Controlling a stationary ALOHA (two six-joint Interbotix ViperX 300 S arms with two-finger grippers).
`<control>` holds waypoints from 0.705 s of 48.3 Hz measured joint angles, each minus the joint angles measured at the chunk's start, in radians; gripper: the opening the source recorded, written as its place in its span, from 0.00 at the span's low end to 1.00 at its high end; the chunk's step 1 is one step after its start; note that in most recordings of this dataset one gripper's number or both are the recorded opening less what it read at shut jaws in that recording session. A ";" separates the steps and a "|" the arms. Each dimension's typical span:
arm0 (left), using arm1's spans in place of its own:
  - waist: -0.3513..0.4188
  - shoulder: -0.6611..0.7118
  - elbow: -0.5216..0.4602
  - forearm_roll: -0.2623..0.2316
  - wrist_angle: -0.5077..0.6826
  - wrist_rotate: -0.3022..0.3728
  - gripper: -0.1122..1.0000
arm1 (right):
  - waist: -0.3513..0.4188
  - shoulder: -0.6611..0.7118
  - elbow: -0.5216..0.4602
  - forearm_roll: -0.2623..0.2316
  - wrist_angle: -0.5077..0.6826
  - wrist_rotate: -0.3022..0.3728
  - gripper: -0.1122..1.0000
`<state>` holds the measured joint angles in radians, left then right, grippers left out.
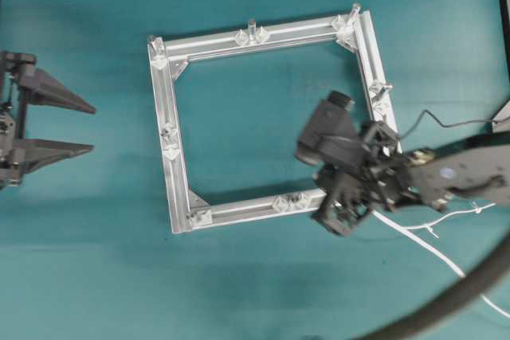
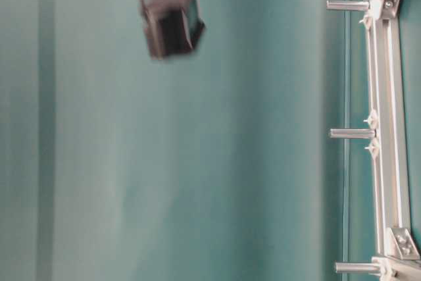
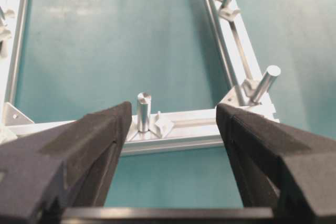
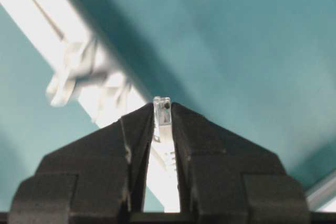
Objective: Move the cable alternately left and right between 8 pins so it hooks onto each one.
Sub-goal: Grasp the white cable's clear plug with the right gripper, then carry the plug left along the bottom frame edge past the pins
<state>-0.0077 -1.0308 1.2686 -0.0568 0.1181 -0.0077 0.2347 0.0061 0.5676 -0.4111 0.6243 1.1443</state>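
Your right end effector [image 4: 163, 116] pinches the thin white cable's [image 1: 430, 248] clear plug [image 4: 161, 111] (limp, light cord; keep grip there). Left end effector [image 3: 170, 124] spread.

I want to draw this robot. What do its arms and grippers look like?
Both grippers are black. The left gripper has two long fingers tapering to points, with matte, foam-like pads. The right gripper has the same wedge fingers. Its arm is black and boxy, with a thin black wire looping off it.
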 measured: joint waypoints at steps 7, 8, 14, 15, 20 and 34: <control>0.002 -0.087 0.034 0.000 0.015 0.000 0.78 | -0.058 0.094 -0.106 -0.003 -0.006 -0.003 0.22; 0.000 -0.100 0.038 0.000 0.020 -0.002 0.78 | -0.066 0.106 -0.123 -0.005 -0.006 -0.006 0.22; 0.000 -0.147 0.060 0.000 0.032 -0.002 0.78 | -0.104 0.170 -0.207 -0.005 -0.005 -0.028 0.22; 0.002 -0.153 0.061 0.002 0.035 0.000 0.78 | -0.109 0.181 -0.219 -0.005 -0.003 -0.032 0.22; 0.000 -0.164 0.064 0.000 0.054 0.000 0.78 | -0.130 0.227 -0.282 -0.006 0.000 -0.072 0.22; 0.000 -0.166 0.064 0.000 0.084 -0.002 0.78 | -0.137 0.313 -0.422 0.031 0.046 -0.362 0.22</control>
<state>-0.0077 -1.1965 1.3330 -0.0568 0.2025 -0.0092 0.0982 0.3191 0.1457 -0.3804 0.6703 0.7823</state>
